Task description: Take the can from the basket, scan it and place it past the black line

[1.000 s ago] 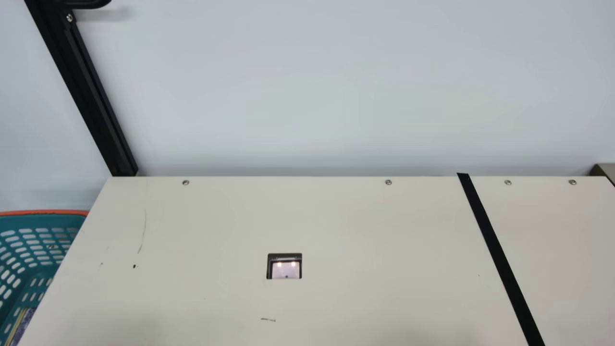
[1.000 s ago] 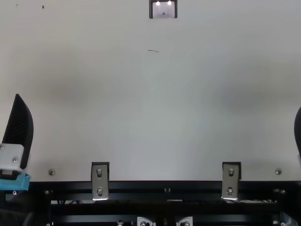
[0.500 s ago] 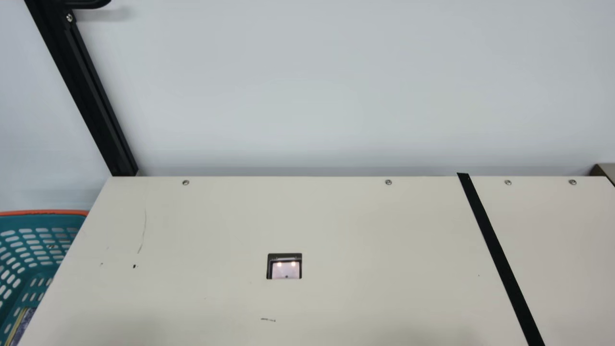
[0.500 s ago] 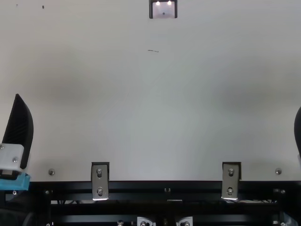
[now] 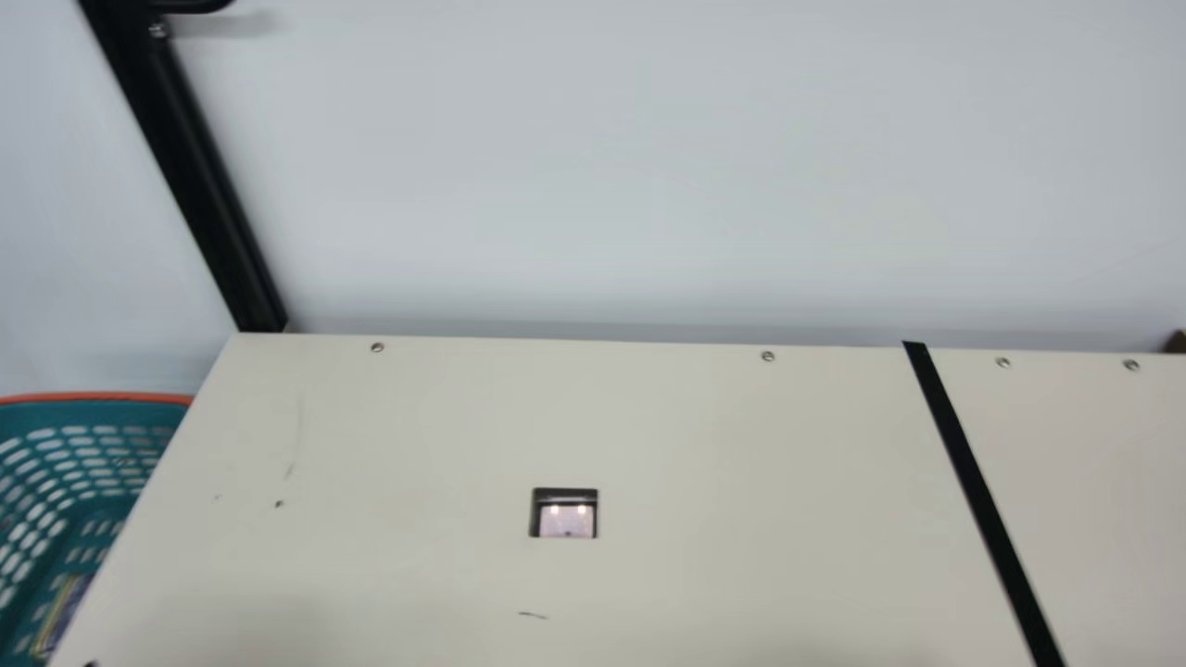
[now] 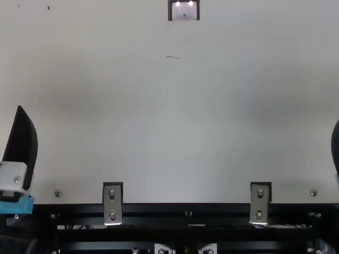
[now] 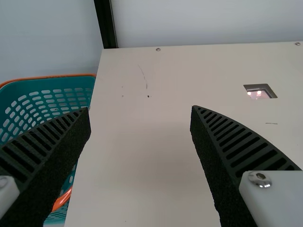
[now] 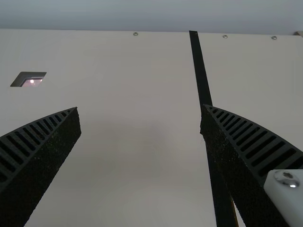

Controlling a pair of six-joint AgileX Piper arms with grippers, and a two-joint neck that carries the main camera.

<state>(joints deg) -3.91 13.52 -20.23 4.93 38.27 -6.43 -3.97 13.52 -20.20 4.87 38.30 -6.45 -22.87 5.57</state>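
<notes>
One finger of my left gripper [image 6: 22, 143] shows at the left edge in the top view. In the left wrist view the left gripper [image 7: 141, 111] is wide open, nothing between its fingers. At the right edge of the top view is part of my right gripper [image 6: 336, 148]; the right wrist view has the right gripper [image 8: 141, 109] open and empty. The teal basket [image 5: 93, 463] with an orange rim stands off the table's left side, a printed item [image 5: 61, 613] low inside it; I cannot make out a can. The scanner window [image 5: 565, 515] is lit. The black line [image 5: 982, 500] crosses the table's right part.
The cream table [image 5: 417, 445] ends at a pale wall [image 5: 649, 167]. A black post [image 5: 190, 176] rises at its back left corner. Metal brackets [image 6: 112, 203] sit along the front edge near a dark rail [image 6: 185, 210].
The main view has shifted and tilted slightly, so the neck camera has turned a little towards the left. Both arms hold still in the top view.
</notes>
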